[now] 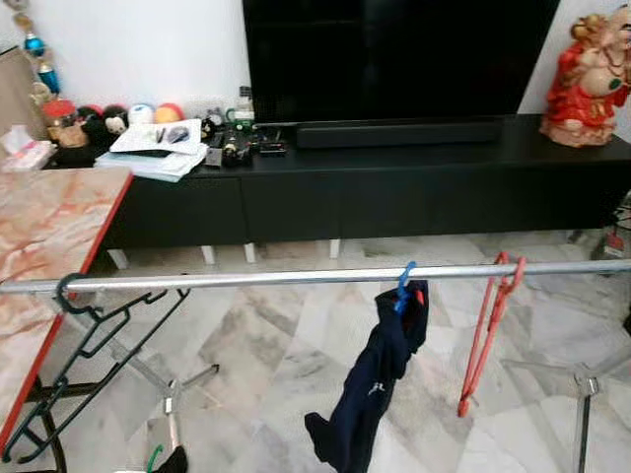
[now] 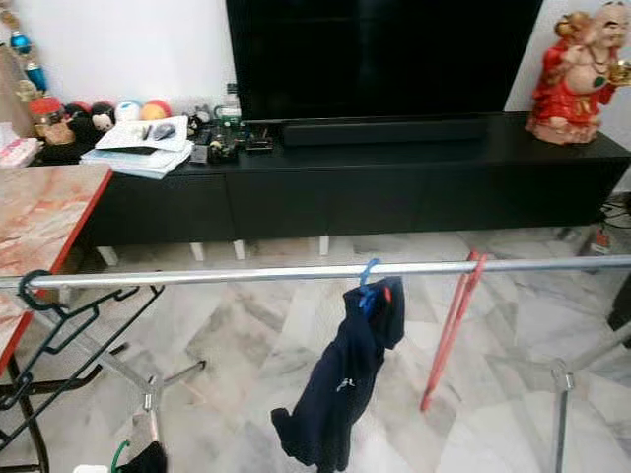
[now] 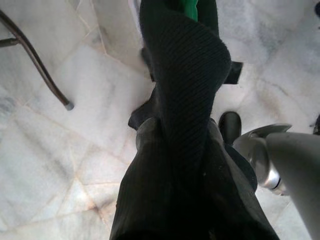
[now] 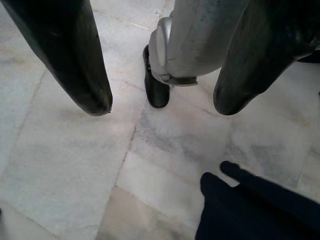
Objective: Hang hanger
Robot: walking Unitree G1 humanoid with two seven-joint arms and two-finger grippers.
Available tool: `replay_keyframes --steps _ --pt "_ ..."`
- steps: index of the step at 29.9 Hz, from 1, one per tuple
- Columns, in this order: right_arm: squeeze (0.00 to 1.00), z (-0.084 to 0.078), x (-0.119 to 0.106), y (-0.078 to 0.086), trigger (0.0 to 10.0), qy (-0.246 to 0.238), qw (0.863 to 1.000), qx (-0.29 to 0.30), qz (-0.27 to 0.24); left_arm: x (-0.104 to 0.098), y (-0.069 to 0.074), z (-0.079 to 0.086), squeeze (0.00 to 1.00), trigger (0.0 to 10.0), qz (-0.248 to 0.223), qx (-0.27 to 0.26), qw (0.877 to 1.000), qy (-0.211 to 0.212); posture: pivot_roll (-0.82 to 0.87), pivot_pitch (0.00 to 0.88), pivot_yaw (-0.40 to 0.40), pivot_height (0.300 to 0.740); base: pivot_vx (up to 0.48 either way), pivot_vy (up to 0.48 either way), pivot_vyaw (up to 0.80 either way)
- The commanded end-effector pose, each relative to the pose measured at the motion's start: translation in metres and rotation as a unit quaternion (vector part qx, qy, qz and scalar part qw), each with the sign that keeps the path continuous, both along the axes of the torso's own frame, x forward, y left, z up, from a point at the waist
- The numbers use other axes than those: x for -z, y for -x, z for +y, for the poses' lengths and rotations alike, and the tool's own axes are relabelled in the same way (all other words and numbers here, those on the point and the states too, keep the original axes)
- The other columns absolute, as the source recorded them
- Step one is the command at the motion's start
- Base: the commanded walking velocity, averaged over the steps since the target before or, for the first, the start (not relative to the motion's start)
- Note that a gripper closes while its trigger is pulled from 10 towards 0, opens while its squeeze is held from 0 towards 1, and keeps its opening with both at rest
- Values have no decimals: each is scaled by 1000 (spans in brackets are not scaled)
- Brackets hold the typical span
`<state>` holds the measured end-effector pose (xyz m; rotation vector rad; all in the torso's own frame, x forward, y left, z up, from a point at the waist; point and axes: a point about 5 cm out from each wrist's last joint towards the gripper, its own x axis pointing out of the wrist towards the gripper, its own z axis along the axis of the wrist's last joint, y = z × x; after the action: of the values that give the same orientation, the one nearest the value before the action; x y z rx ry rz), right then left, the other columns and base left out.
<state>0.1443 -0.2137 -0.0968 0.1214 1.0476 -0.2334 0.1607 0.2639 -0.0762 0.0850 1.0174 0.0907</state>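
Green hanger (image 3: 189, 7) sits low at the robot's left, wrapped in a dark ribbed garment (image 3: 187, 100); its hook tip (image 1: 153, 455) peeks up below the rail. Left gripper (image 3: 185, 165) holds that cloth between its fingers. Steel rail (image 1: 296, 277) runs across in front, carrying a black hanger (image 1: 94, 330) at its left end, a blue hanger (image 1: 404, 286) with a navy garment (image 1: 380, 379) mid-rail, and a red hanger (image 1: 490, 330) right of it. Right gripper (image 4: 160, 107) hangs over the marble floor (image 4: 70, 165), jaws spread, nothing between them. Black TV cabinet (image 1: 394, 187) behind, marble-top bench (image 1: 44, 246) at left.
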Motion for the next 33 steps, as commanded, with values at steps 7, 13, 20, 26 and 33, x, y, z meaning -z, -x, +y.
replay_keyframes --steps 7,13,20,26,33 --pt "0 -1 -1 -2 10000 -3 1000 -6 9 -1 5 9 0 10000 10 -11 1000 -5 23 0 41 740 0 237 0" --pt "0 -1 -1 -4 10000 -5 1000 -5 8 0 8 8 0 10000 12 -9 1000 -5 25 0 41 740 0 342 0" --pt "0 -2 -2 -5 10000 -4 1000 -7 7 6 5 -12 0 10000 14 12 1000 -4 26 0 42 740 0 162 0" --pt "0 -4 -2 -5 10000 -2 1000 -4 6 8 4 -20 0 10000 9 13 1000 1 27 0 41 740 0 0 0" --pt "0 -6 -1 -1 10000 -2 1000 5 7 7 7 -13 0 10000 14 16 1000 -2 28 0 41 740 0 0 0"
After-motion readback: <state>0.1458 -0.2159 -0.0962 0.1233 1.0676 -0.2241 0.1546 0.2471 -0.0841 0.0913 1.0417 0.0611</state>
